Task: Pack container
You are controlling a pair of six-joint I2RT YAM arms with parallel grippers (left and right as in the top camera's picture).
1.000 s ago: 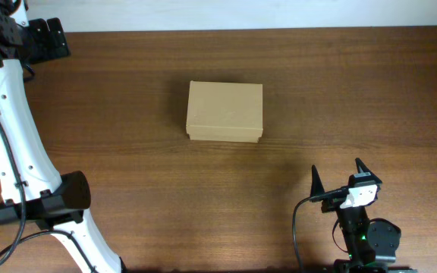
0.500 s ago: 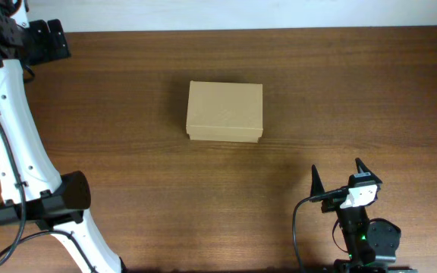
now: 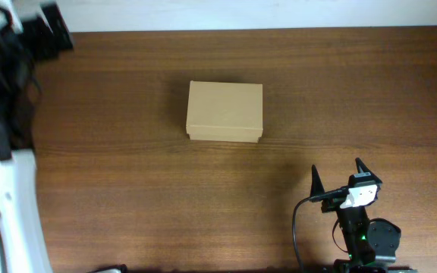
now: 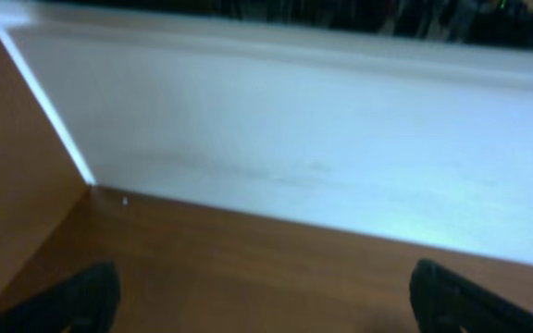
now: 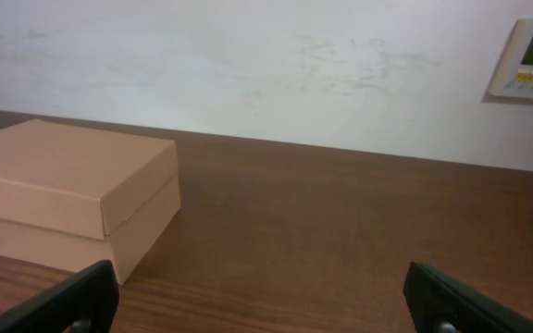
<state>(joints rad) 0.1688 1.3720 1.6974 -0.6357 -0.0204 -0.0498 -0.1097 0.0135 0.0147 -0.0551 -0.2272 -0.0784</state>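
Observation:
The container [image 3: 224, 111] is a plain light-brown cardboard box with its lid shut, at the middle of the table toward the back. It also shows at the left of the right wrist view [image 5: 72, 190]. My right gripper [image 3: 338, 177] is open and empty at the front right, well short of the box; its fingertips [image 5: 262, 301] frame bare table. My left arm [image 3: 6, 114] is blurred at the far left edge. My left gripper [image 4: 266, 301] is open and empty over the table's back edge, facing a white wall.
The wooden table [image 3: 127, 189] spreads around the box. A white wall [image 4: 294, 139] rises behind the table's back edge. A wall panel [image 5: 528, 57] shows at the upper right of the right wrist view.
My left arm has swung and is now blurred and much nearer the overhead camera at the far left. The box and the right arm have not moved.

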